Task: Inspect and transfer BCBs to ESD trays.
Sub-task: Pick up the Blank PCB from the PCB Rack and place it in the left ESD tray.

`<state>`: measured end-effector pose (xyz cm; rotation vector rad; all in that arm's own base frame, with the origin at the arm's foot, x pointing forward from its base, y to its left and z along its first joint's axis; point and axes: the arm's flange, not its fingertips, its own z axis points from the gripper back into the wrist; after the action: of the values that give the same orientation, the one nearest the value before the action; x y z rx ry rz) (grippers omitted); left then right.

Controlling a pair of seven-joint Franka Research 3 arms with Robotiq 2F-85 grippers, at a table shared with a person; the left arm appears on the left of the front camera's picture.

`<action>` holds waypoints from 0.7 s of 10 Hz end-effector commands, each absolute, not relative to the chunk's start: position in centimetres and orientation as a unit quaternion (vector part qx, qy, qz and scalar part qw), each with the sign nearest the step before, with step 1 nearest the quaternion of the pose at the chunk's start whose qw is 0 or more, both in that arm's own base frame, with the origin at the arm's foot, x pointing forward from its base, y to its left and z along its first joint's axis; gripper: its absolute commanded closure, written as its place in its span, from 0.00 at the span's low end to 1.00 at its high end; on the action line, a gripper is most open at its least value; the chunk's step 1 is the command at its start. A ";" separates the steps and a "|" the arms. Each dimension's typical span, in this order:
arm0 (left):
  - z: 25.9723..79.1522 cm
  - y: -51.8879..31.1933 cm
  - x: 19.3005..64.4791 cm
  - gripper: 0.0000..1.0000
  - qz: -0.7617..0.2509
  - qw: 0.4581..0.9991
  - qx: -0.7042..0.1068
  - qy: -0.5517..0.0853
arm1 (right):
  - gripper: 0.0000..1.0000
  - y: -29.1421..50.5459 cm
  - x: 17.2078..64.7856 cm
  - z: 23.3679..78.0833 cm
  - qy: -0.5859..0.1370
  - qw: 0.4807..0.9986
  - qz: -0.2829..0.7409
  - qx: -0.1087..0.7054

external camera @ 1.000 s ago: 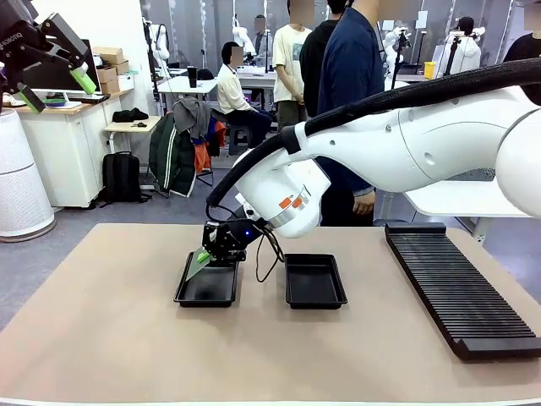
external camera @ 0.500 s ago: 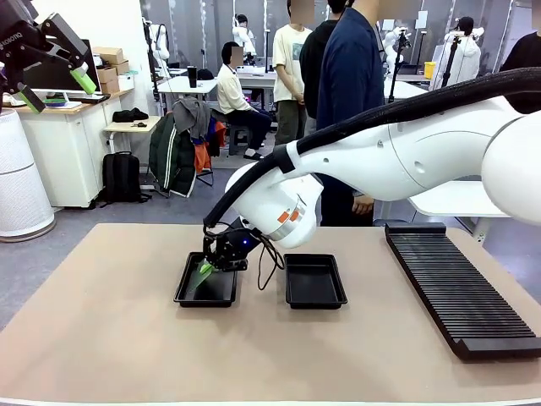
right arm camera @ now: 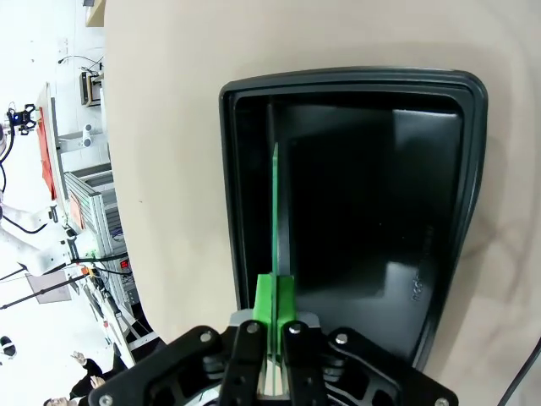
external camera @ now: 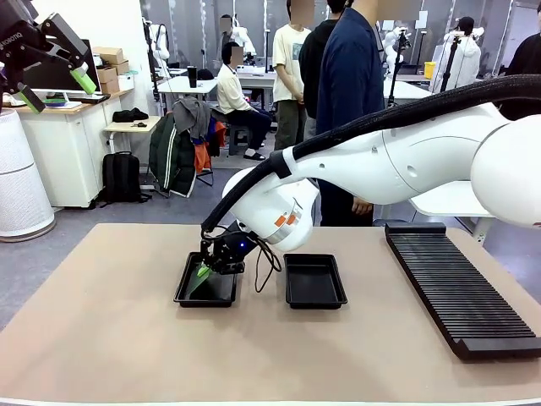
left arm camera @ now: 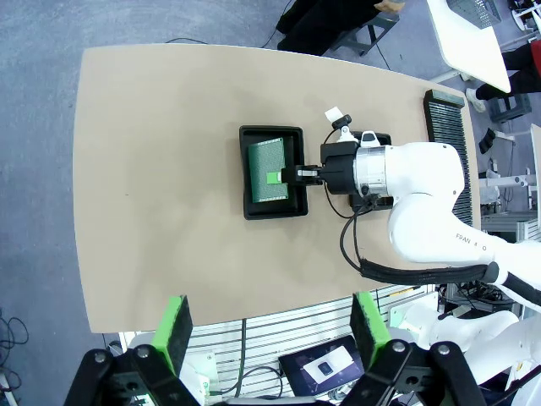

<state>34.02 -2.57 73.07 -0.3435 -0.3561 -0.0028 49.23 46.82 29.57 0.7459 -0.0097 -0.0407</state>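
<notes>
Right gripper pinched on BCB, board held edge-on straight ahead of it, inside ESD tray, left gripper spread, high above tray.

Counting trays now: two, a left tray and a right tray. Counting boards: one green board, just the one. Racks: one long ribbed rack. Tables: one table. Grippers: two, a left gripper and a right gripper. Green finger pads: four, a pair per gripper.
</notes>
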 end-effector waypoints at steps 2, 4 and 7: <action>72.8 -2.5 33.9 0.00 0.002 0.969 -0.173 -0.174 | 0.97 46.4 49.0 29.9 -0.007 0.933 -0.022 0.360; 72.8 -2.5 33.9 0.00 0.002 0.969 -0.173 -0.174 | 0.97 46.4 49.0 29.9 -0.007 0.933 -0.022 0.360; 72.8 -2.5 33.9 0.00 0.002 0.969 -0.173 -0.174 | 0.92 46.9 49.2 29.8 -0.008 0.934 -0.023 0.357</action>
<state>34.02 -2.57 73.07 -0.3435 -0.3561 -0.0028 49.32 46.73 29.57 0.7450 -0.0105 -0.0423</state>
